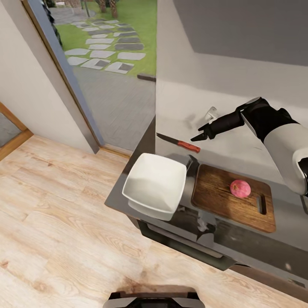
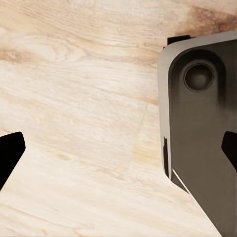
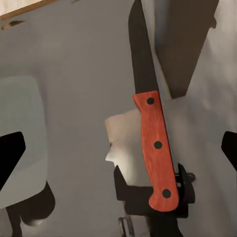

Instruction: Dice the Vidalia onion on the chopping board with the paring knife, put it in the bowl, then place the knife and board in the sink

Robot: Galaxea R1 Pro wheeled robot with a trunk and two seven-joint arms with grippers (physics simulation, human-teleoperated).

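The Vidalia onion (image 1: 240, 188) sits whole on the chopping board (image 1: 214, 192), out of the sink, so the dicing step looks next, and for that the paring knife (image 1: 178, 143) must be picked up. The knife lies flat on the bench (image 1: 256, 154) beyond the board, apart from it, its long axis running roughly along the board's far edge: the red handle (image 3: 155, 148) points toward the board's middle, the dark blade (image 3: 140, 49) toward the bench's open end.

The right gripper (image 1: 199, 137) hovers just above and beside the handle's end, fingers spread apart and empty, and in its wrist view the handle lies right of the middle, nearer the right fingertip. This arm is clearly the nearer one. I judge a short descent onto the handle is what the grasp needs.

The left gripper (image 2: 118, 153) looks down at wooden floor, its fingers apart, holding nothing.

The white bowl (image 1: 155, 184) stands beside the board's short end, empty.
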